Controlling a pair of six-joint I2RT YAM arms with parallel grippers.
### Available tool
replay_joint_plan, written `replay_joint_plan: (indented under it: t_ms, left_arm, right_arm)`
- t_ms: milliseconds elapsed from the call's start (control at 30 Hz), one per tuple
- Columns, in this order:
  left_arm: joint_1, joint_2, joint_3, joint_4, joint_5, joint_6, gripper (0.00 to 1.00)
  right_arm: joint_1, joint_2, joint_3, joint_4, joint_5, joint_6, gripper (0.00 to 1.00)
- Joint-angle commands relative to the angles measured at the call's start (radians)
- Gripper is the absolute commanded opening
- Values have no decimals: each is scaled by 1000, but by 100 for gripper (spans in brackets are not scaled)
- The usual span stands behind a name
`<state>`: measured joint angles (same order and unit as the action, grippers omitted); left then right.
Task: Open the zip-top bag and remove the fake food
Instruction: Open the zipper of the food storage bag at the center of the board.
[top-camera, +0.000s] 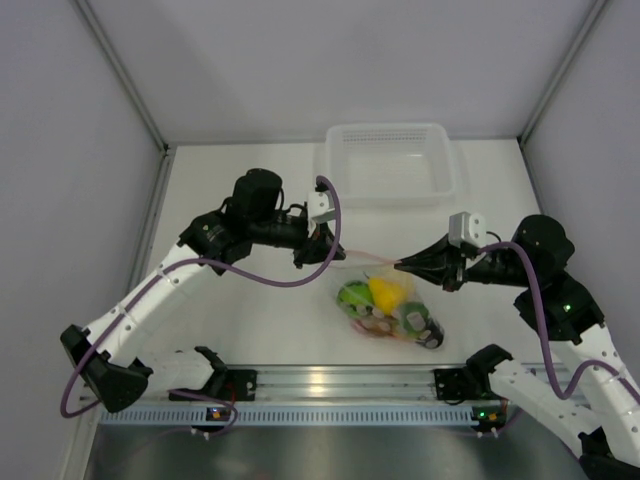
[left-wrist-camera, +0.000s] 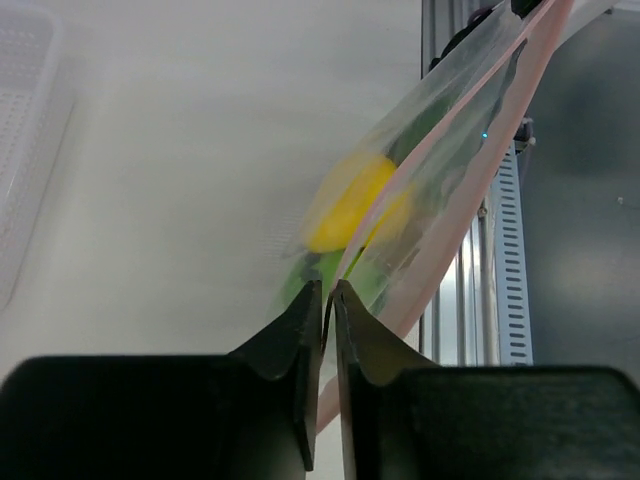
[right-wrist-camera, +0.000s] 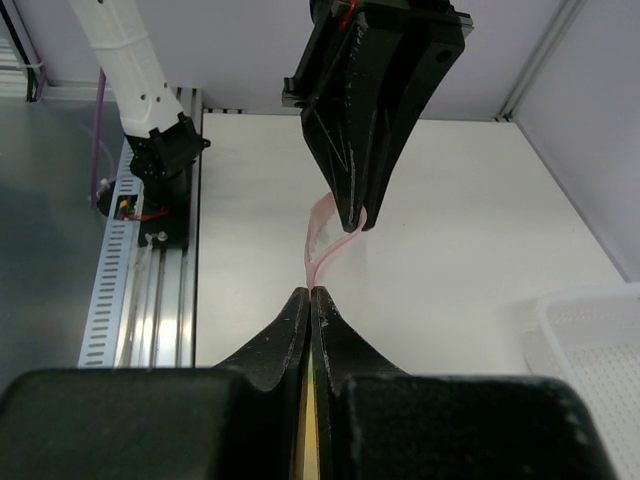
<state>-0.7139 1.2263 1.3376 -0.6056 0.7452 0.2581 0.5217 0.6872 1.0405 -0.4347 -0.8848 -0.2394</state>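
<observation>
White tabletop (top-camera: 240, 200) boxed in by pale grey walls, with a rigid translucent tray (top-camera: 385, 131) at 12 o'clock against the far wall and an aluminium rail (top-camera: 330, 380) along the near edge at 6 o'clock

Near the table's centre the zip-top bag (top-camera: 372, 262) is held by its pink zip strip, which is stretched between both arms. The left gripper (top-camera: 330, 258) grips the strip's 9 o'clock end. In the left wrist view its fingers stand almost together with the thin film of the bag's edge pinched between them. The right gripper (top-camera: 402, 265) has the 3 o'clock end, and in the right wrist view its fingers are pressed tight together with the pink strip coming out from their tips and curving up to the other gripper

The fake food (top-camera: 388, 308) is inside the bag, bunched at 6 o'clock of the strip toward the rail. A yellow fruit (top-camera: 385, 290) sits uppermost, a bright green one (top-camera: 353, 296) at its 9 o'clock, and a green piece with black marks (top-camera: 418, 320) at its 4 o'clock. The smaller pieces below them are too small to tell apart
</observation>
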Motion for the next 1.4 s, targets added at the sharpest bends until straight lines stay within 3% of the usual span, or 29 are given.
replay_joint_plan:
  t_ms: [0,100,367,500,567,633,700,800,833,900,1067,1133,1167,1200,1367]
  left_arm:
    - [2,-28,0,35,29,7,12]
    - [2,-25,11,35,55,4,0]
    - [2,-19,12,35,123,20,0]
    - [2,-21,28,35,25,9,0]
    - [2,-11,50,35,-30,-13,0]
    - [2,-2,70,35,-102,-28,0]
    - [2,10,90,41,-151,-43,0]
    - [2,28,121,43,-176,-69,0]
    - [2,30,127,44,-185,-77,0]
    - [2,32,136,58,-250,-109,0]
    - [2,44,167,56,-419,-172,0]
    - [2,47,179,58,-484,-201,0]
    - [2,48,192,58,-539,-250,0]
    - [2,52,201,58,-637,-285,0]
    - [2,58,219,66,-797,-439,0]
  right_arm:
    - [9,-14,-3,86,-29,-3,0]
    - [11,-14,-7,90,-28,-3,0]
    - [11,-20,-19,103,-11,-3,0]
    - [9,-28,-40,108,59,-1,1]
    - [9,-26,-62,119,89,3,18]
    - [9,-22,-69,123,116,14,24]
    - [11,-12,-71,131,142,40,46]
    - [11,1,-65,131,187,57,62]
    - [9,3,-60,131,208,63,79]
    - [11,5,-54,132,289,92,99]
    - [11,26,16,103,517,192,99]
    - [11,58,59,74,611,319,99]
    - [9,70,68,65,735,387,99]
    - [9,96,76,54,779,525,99]
    - [14,133,-19,164,716,888,99]
